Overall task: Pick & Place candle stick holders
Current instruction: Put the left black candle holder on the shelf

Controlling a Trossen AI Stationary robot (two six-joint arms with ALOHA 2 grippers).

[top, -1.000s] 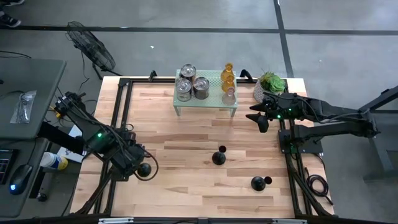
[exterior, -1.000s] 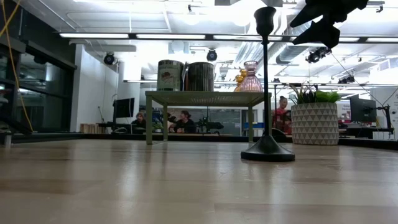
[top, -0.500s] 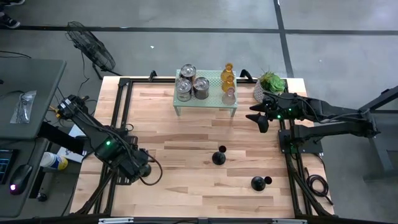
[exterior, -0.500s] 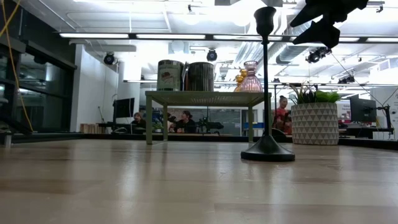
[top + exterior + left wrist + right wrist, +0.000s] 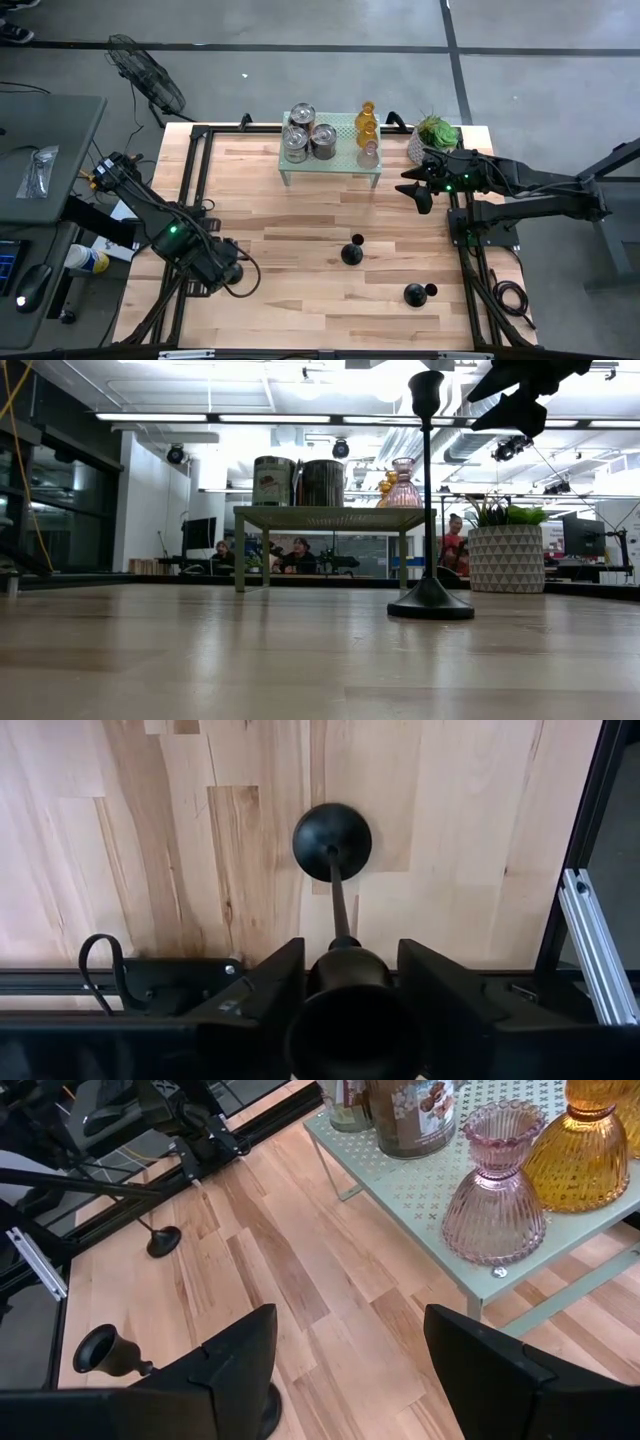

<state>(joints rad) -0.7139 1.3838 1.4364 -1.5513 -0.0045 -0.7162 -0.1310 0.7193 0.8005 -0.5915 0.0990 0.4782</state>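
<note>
While I look straight down from the high view, my left hand (image 5: pixel 228 275) sits at the near left corner of the pale wooden desk (image 5: pixel 300 215), over a slim black candlestick holder with a round base whose body my arm hides here. Two more black round-based sticks stand free, one mid-desk (image 5: pixel 351 252) and one near the right rail (image 5: pixel 416 293). My right hand (image 5: pixel 418 188) waits in the air by the green plant in a white pot (image 5: pixel 432 133), beside the pale green perforated metal rack (image 5: pixel 330 150) that carries the shiny silver metal cups (image 5: pixel 322 140) and the amber glass holder (image 5: pixel 366 120).

From the low view, one black stick (image 5: pixel 428 500) stands upright in front of the rack (image 5: pixel 325 517); my left hand is out of sight.

Through the left wrist view, the black stick's cup top (image 5: pixel 345 970) sits between my two dark fingers (image 5: pixel 262 990), its stem running down to the round base (image 5: pixel 332 837) flat on the desk. The fingers stand narrow and close to the cup, but I cannot tell whether they grip it yet. I judge I should close squarely on the cup, keep the stem vertical, and lift straight so the base does not drag or tip.

In the right wrist view, my right fingers (image 5: pixel 235 1360) stand wide, holding nothing, facing the pale pink ribbed glass holder (image 5: pixel 496 1195).
</note>
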